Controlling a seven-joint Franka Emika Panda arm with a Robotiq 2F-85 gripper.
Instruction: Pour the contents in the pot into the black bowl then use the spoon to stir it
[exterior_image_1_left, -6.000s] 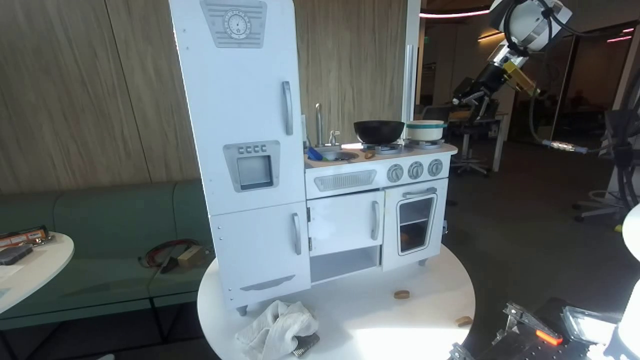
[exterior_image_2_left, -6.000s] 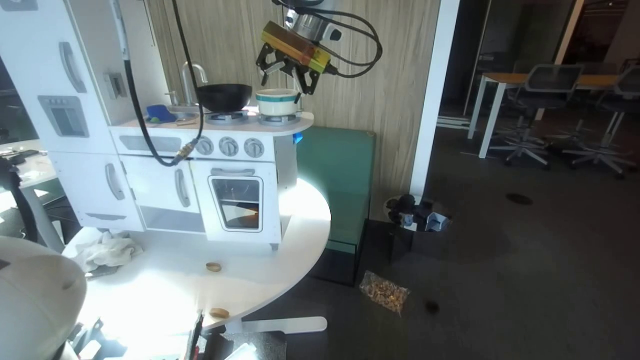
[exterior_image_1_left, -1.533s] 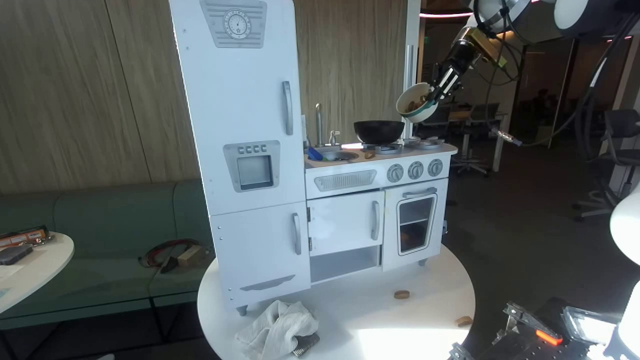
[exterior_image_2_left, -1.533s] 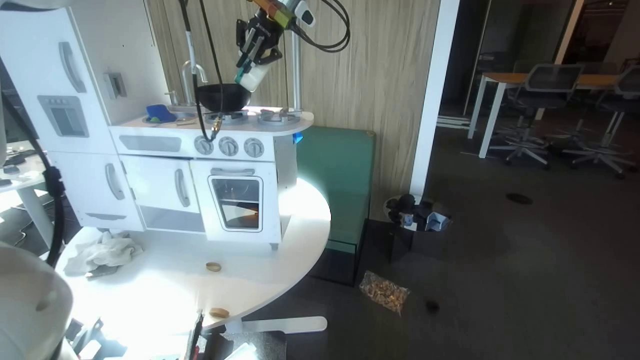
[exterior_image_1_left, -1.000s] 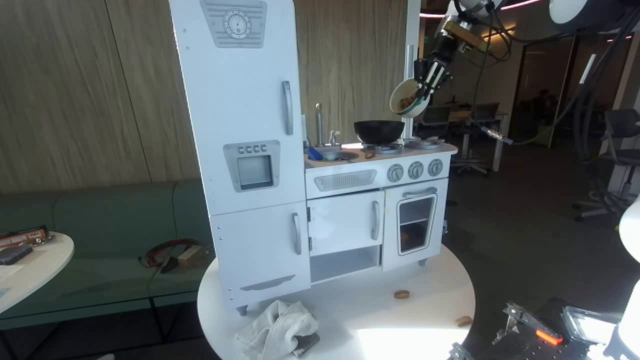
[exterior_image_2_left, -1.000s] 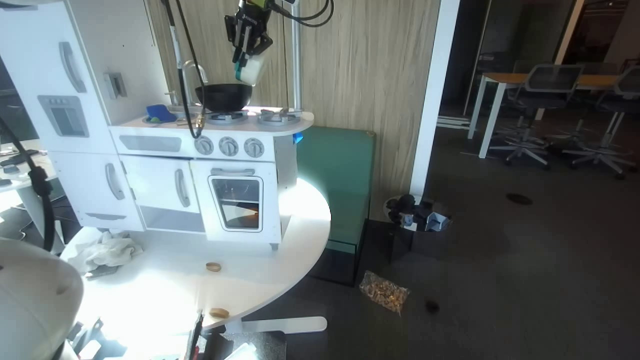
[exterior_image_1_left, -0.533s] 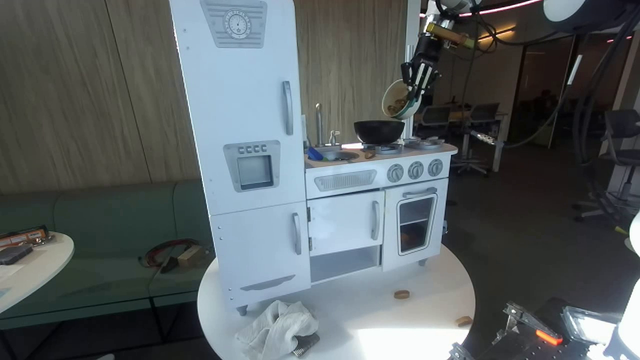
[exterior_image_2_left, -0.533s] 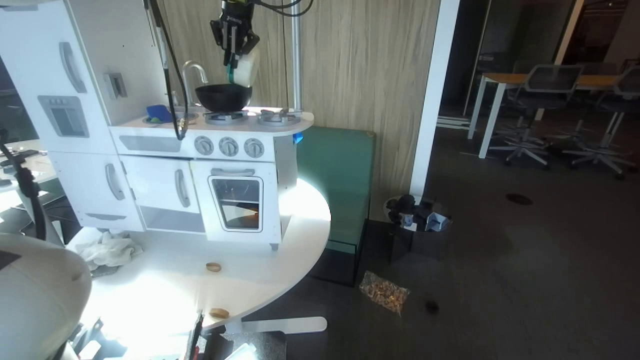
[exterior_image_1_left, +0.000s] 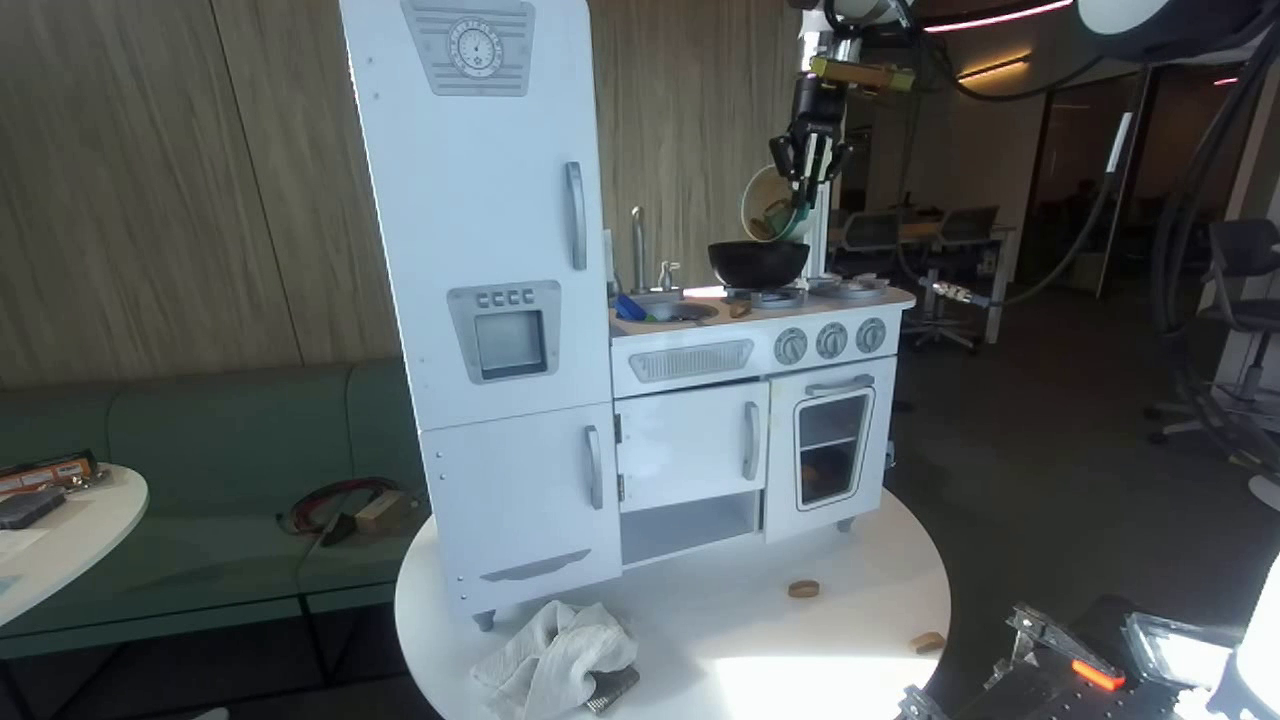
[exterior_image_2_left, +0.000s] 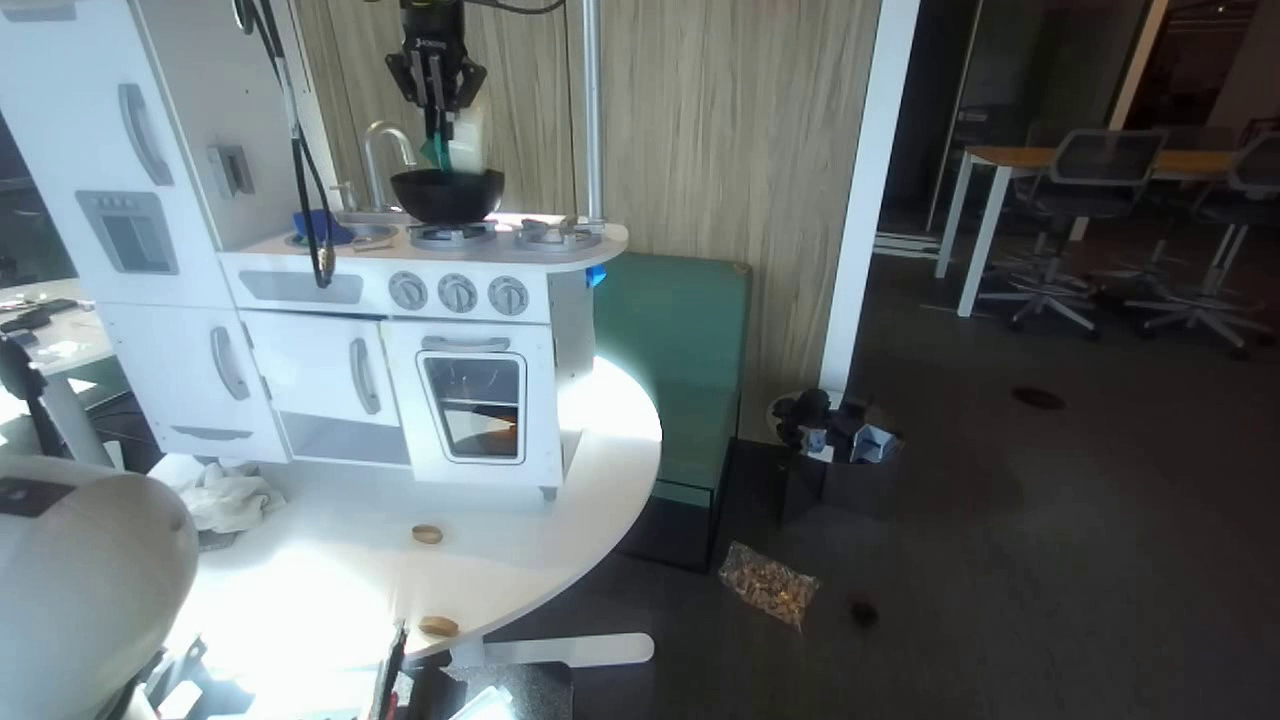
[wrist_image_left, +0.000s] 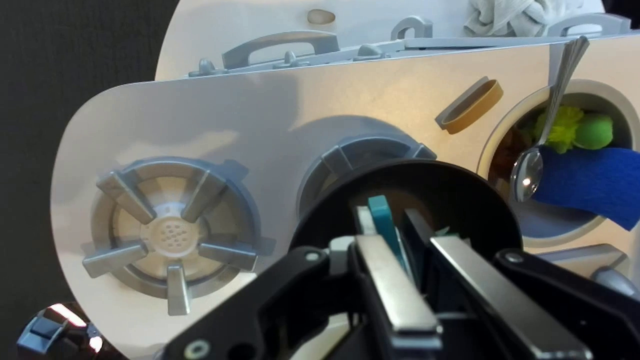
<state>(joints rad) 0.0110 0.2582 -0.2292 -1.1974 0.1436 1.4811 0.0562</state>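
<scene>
White pot banded in teal, black bowl, black-and-silver hand, silver spoon, pale beige counter, brown wall with streaky woodgrain

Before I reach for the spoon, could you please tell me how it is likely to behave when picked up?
The spoon looks like shiny metal, so it is probably stiff and perhaps slippery. Its slim handle may twist in a grip. It slants partly over the sink, so a push might swivel it or slide it further in.

The end effector points downward, its two fingers close together.
</scene>
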